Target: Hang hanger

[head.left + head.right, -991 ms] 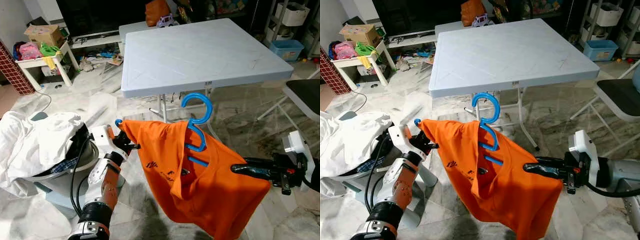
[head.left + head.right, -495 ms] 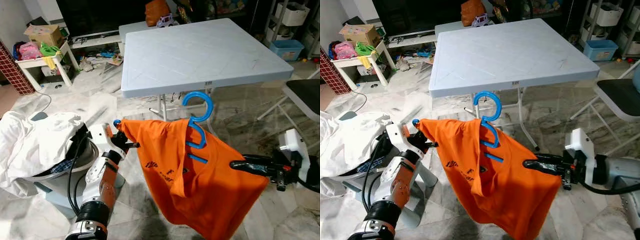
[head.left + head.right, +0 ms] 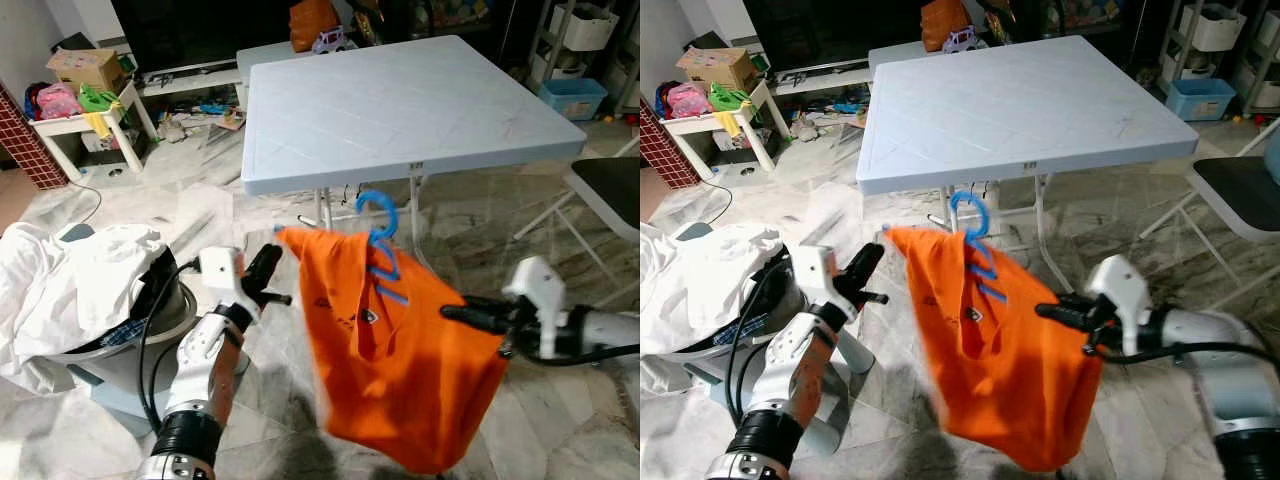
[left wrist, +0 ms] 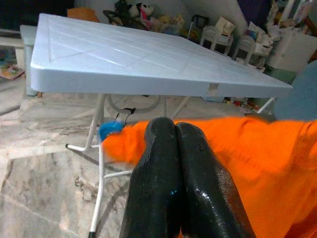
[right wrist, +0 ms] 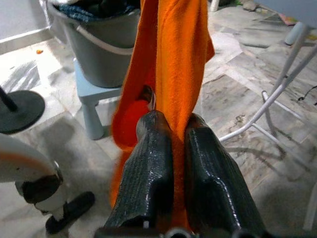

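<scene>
Hanger [image 3: 380, 240] carrying orange shirt [image 3: 400, 360], pinched by right end effector [image 3: 452, 313].

L gripper [image 3: 268, 262] let go of shirt [image 3: 400, 370]; hanger [image 3: 380, 240] apparently swung rightward.

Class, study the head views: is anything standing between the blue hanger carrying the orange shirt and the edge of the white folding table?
Nothing visible does. The blue hanger hangs just below the white table's near edge, open air between them. The right gripper grips the orange shirt.
</scene>
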You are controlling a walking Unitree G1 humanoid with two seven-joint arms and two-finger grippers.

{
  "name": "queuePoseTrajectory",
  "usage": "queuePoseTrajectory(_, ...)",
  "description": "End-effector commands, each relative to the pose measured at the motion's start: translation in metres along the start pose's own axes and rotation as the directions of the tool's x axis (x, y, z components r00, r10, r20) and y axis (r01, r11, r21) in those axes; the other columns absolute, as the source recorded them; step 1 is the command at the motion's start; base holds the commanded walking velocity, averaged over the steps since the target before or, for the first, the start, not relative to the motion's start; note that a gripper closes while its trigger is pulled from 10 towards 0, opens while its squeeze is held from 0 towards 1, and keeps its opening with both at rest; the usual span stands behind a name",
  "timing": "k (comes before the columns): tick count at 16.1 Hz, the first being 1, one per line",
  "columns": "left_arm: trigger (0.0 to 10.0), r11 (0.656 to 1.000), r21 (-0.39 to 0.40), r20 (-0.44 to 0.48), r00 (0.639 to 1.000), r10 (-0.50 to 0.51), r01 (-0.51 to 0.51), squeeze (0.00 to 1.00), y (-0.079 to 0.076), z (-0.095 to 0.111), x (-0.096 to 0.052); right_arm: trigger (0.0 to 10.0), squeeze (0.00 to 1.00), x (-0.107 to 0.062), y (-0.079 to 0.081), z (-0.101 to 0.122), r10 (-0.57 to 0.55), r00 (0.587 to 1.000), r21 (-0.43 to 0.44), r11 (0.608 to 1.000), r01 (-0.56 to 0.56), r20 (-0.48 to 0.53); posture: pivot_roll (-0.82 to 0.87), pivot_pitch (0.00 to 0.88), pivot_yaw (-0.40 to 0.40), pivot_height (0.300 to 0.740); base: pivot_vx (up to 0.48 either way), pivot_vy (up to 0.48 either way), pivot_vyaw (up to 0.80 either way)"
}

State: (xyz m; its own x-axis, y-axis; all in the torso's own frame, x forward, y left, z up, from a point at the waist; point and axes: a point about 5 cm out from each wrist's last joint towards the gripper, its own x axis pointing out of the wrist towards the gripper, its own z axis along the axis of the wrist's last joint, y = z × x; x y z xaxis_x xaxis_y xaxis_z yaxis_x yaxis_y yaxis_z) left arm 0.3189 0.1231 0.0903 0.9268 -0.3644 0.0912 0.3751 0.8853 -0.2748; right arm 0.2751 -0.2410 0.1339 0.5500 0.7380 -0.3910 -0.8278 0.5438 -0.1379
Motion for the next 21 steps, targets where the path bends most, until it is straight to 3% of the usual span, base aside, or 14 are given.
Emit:
queuePoseTrajectory(1,0.0,0.999,0.025,0.004,1.000,0.020,-0.021,0.00,0.006,0.005,-0.003,10.0,0.00,0.003,-0.002,0.009,0.007,1.000,-0.062,0.998,-0.005,0.026,-0.12,0.000,0.123,0.740,0.000,0.000,0.00)
queuePoseTrajectory(5,0.0,0.994,0.062,-0.001,0.996,0.088,-0.088,0.00,0.018,0.007,-0.006,10.0,0.00,-0.005,-0.004,0.013,0.046,0.998,-0.066,0.997,-0.042,0.047,-0.12,0.000,0.119,0.740,0.000,0.000,0.00)
queuePoseTrajectory(6,8.6,0.993,0.047,0.001,0.994,0.105,-0.105,1.00,0.018,0.006,-0.006,10.0,0.00,-0.007,-0.007,0.019,0.036,0.996,-0.053,0.998,-0.031,0.083,-0.12,0.000,0.120,0.740,0.000,0.000,0.00)
queuePoseTrajectory(7,10.0,0.993,0.046,-0.003,0.994,0.113,-0.113,1.00,0.017,0.004,-0.006,10.0,0.00,-0.008,-0.008,0.021,0.037,0.994,-0.043,0.999,-0.033,0.101,-0.12,0.000,0.120,0.740,0.000,0.000,0.00)
queuePoseTrajectory(8,10.0,0.991,0.064,-0.022,0.993,0.118,-0.116,1.00,0.017,-0.003,-0.010,10.0,0.00,-0.008,-0.007,0.028,0.044,0.988,-0.019,0.999,-0.041,0.150,-0.12,0.000,0.120,0.740,0.000,0.000,0.00)
queuePoseTrajectory(11,10.0,0.991,0.061,-0.029,0.992,0.123,-0.121,1.00,0.019,-0.007,-0.013,10.0,0.00,-0.010,-0.002,0.030,0.086,0.983,-0.006,0.996,-0.087,0.165,-0.12,0.000,0.120,0.740,0.000,0.000,0.00)
queuePoseTrajectory(14,10.0,0.989,0.089,0.004,0.993,0.115,-0.115,1.00,0.019,0.000,-0.007,10.0,0.00,-0.019,0.002,0.040,0.145,0.967,0.021,0.988,-0.153,0.210,-0.13,0.000,0.124,0.740,0.000,0.000,0.00)
queuePoseTrajectory(21,10.0,0.992,0.085,0.043,0.995,0.090,-0.093,1.00,0.015,0.007,0.003,10.0,0.00,-0.031,0.013,0.036,0.237,0.952,0.058,0.966,-0.253,0.193,-0.14,0.000,0.131,0.740,0.000,0.000,0.00)
